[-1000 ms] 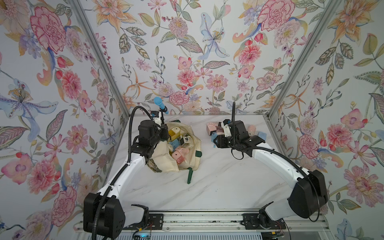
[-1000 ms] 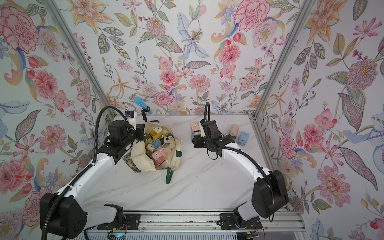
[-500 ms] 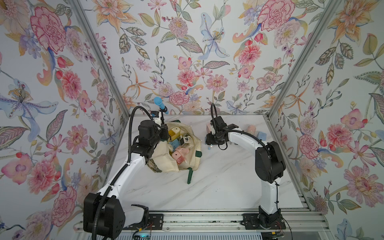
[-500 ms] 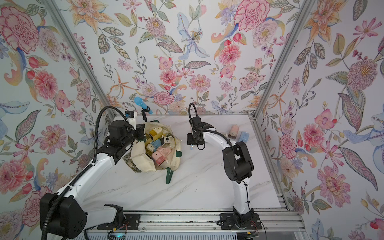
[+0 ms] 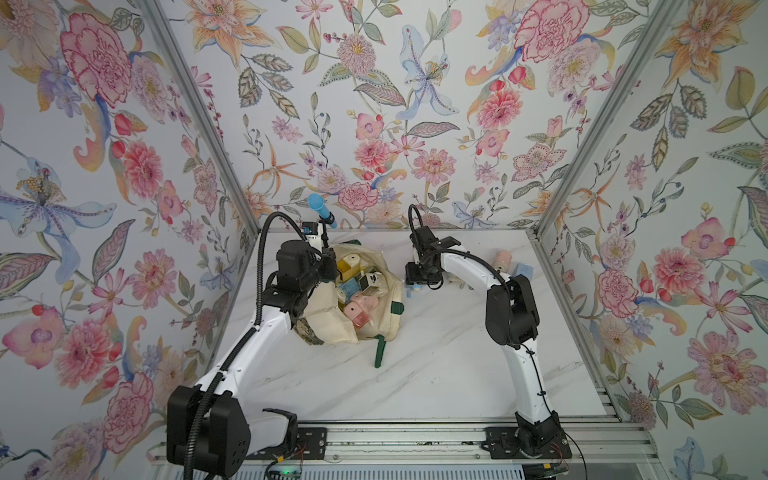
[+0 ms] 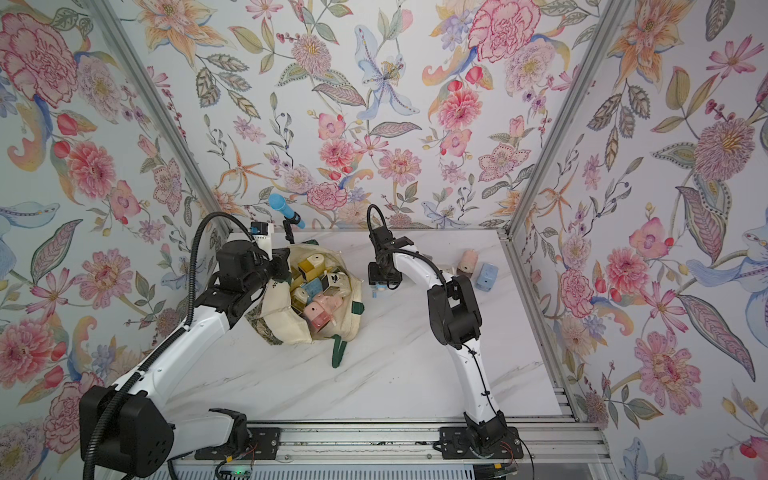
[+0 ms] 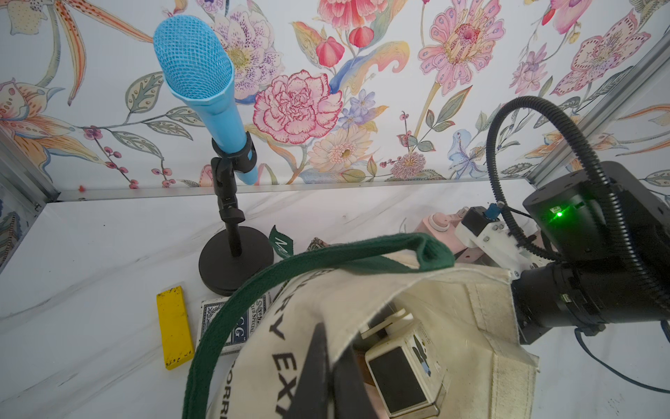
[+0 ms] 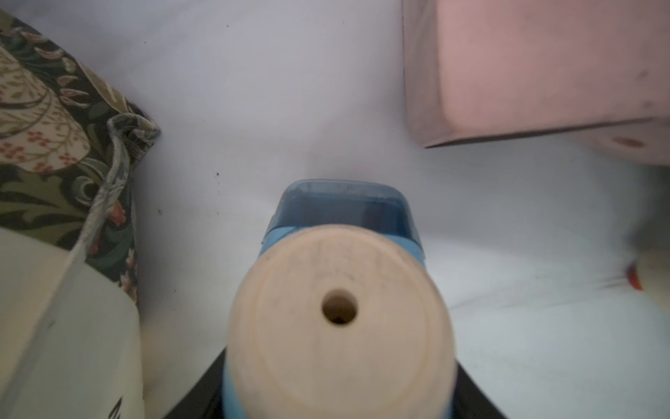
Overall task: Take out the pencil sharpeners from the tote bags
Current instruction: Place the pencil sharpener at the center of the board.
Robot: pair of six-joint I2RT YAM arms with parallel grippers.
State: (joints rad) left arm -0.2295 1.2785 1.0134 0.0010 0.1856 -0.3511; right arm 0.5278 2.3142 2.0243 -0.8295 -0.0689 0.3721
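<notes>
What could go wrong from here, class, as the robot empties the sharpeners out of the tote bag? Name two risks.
1. The blue sharpener between the right gripper's fingers is close to the pink sharpener and the tote bag's patterned corner; setting it down could knock either.
2. The left gripper pinches only the bag's rim cloth; if that slips, the mouth may sag over the sharpeners inside.

Pink sharpener (image 8: 536, 72) blurred, cropped; card deck (image 7: 239, 330) half-hidden.

2 white arms (image 5: 245, 353), black joints (image 5: 511, 307)
</notes>
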